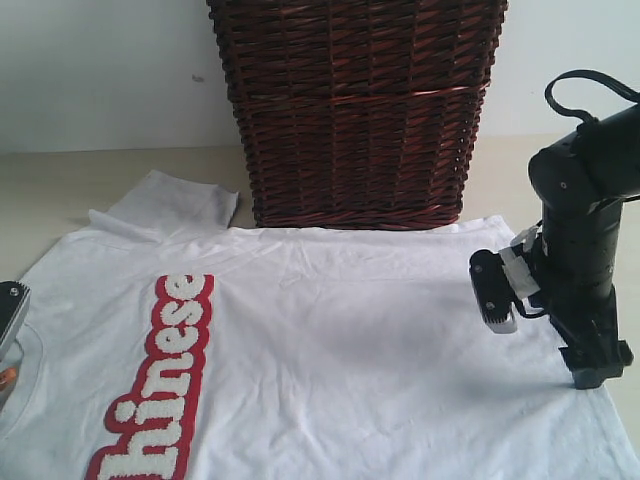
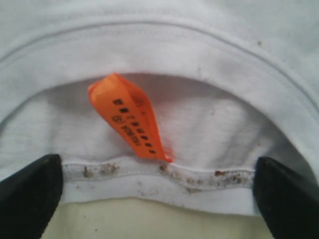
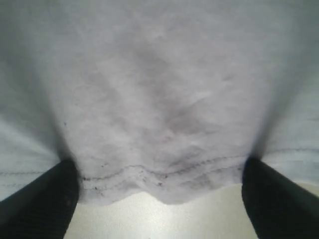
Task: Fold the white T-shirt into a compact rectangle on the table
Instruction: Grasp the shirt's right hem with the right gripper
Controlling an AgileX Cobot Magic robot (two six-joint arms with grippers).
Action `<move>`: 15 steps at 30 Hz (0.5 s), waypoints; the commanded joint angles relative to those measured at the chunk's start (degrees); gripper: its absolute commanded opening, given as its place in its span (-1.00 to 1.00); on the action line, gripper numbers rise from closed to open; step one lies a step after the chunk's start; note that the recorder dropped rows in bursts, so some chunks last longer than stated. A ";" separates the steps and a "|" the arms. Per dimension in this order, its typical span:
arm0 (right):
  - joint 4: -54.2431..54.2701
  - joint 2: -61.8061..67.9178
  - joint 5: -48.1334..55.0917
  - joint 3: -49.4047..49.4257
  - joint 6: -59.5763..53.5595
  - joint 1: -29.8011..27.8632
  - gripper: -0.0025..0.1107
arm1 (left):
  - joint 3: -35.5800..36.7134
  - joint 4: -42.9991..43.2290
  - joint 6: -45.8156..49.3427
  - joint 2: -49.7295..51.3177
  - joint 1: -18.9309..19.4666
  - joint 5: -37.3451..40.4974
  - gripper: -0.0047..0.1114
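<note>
While the white T-shirt (image 1: 350, 330) lies spread out flat on the pale surface (image 1: 60, 180), chest side up, it fills most of the exterior view. A red patch (image 1: 160, 390) with fuzzy white letters runs down its left part. One short sleeve (image 1: 175, 205) sticks out at the far left and is a bit rumpled. The left pincer (image 2: 159, 199) sits at the neck hole with its two black fingers (image 2: 30, 194) wide apart. The ribbed neck band (image 2: 164, 174) lies between them and is not squeezed. An orange tag (image 2: 132, 119) curls up just inside the neck, and small brown specks dot the band. The right pincer (image 3: 159, 199) is at the other end of the shirt, also wide apart. The stitched hem (image 3: 159, 179) bunches a little between its fingers, with bare surface just past it. A black arm (image 1: 585, 220) stands over that end of the shirt. A big dark brown wicker basket (image 1: 360, 110) stands right at the far edge of the shirt, in front of a white wall (image 1: 100, 70).
</note>
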 commanded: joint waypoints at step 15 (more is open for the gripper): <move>1.34 3.93 -4.35 1.36 1.16 0.11 -0.96 | 0.44 1.10 0.31 0.24 0.24 -0.67 0.89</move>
